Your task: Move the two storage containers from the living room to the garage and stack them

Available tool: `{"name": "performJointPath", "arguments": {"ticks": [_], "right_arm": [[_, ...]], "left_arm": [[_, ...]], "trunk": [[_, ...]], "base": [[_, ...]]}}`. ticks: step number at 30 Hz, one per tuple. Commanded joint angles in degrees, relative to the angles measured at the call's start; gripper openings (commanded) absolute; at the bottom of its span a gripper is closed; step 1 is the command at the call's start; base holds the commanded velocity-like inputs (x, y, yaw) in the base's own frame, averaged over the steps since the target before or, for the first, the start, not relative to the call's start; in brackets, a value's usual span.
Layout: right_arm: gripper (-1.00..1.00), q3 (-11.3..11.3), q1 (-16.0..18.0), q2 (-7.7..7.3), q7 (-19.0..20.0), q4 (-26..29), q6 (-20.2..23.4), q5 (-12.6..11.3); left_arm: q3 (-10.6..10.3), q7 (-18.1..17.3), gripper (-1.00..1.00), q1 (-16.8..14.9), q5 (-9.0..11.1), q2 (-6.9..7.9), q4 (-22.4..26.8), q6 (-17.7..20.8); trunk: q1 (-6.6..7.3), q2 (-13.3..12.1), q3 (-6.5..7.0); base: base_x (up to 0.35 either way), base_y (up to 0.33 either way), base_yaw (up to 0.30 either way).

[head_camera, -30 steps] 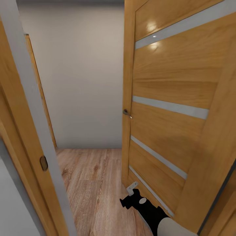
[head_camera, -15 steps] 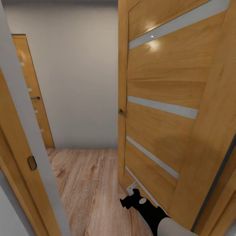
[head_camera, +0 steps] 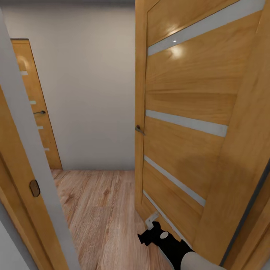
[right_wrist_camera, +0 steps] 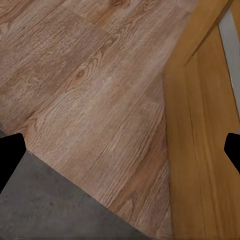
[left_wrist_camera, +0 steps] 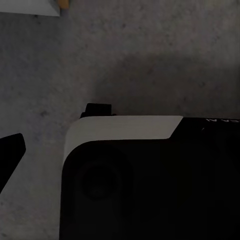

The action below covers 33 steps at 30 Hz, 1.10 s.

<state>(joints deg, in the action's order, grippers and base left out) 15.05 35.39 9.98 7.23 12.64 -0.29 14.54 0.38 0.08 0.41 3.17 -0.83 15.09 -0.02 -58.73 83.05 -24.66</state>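
An open door stands at the right, its handle on the edge toward the gap, with the door frame at the left. Between them the wood floor runs ahead to a wall, and a second door stands left of that wall. The right arm lies low, just beside the open door's foot.

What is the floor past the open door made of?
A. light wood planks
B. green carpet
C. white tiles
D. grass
A: in the head view, the floor beyond the open wooden door shows long light-brown boards with wood grain, running up to the plain grey-white wall.
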Motion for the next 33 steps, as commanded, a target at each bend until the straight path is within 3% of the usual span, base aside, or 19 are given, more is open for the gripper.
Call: {"name": "performJointPath", "arguments": {"ticks": [1,9,28,33], "right_arm": [[1.0,-0.24,0.03,0.02,0.72,-0.62,-0.24,0.62],[1.0,-0.2,0.03,0.02,6.36,-3.33,-3.05,0.73],[1.0,-0.19,0.03,0.02,6.88,-3.68,-3.54,0.75],[1.0,-0.19,0.03,0.02,6.84,-3.68,-3.5,0.75]], "left_arm": [[0.04,0.01,1.0,0.04,0.34,-0.02,0.11,-0.03],[0.05,0.01,1.0,0.03,0.27,-0.04,0.11,-0.06],[0.05,0.06,1.0,0.03,0.3,-0.11,0.29,-0.03],[0.05,-0.12,1.0,0.03,0.33,0.07,0.22,0.06]], "trunk": [[0.0,0.03,-0.05],[0.0,0.03,-0.05],[0.0,0.03,-0.05],[0.0,0.03,-0.05]], "base": [[0.003,0.0,0.0],[0.001,0.0,0.0],[0.001,0.0,0.0],[0.204,0.0,0.0]]}}
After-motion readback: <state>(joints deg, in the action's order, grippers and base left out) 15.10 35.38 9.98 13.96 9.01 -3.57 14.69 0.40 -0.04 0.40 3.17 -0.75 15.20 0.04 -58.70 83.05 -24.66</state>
